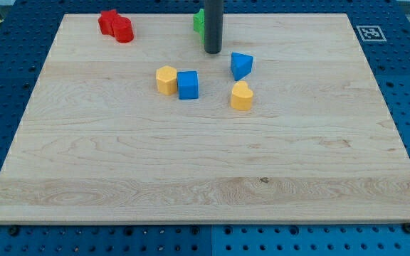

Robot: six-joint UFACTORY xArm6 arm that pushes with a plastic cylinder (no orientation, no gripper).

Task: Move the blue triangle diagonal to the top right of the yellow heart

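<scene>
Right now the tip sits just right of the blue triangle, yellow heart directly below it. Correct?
Not quite. In the camera view my tip sits to the upper left of the blue triangle, not right of it. The rest holds: the yellow heart lies directly below the triangle.

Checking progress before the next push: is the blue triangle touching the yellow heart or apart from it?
Apart. The blue triangle sits just above the yellow heart, with bare wood between them. My tip stands to the triangle's left.
</scene>
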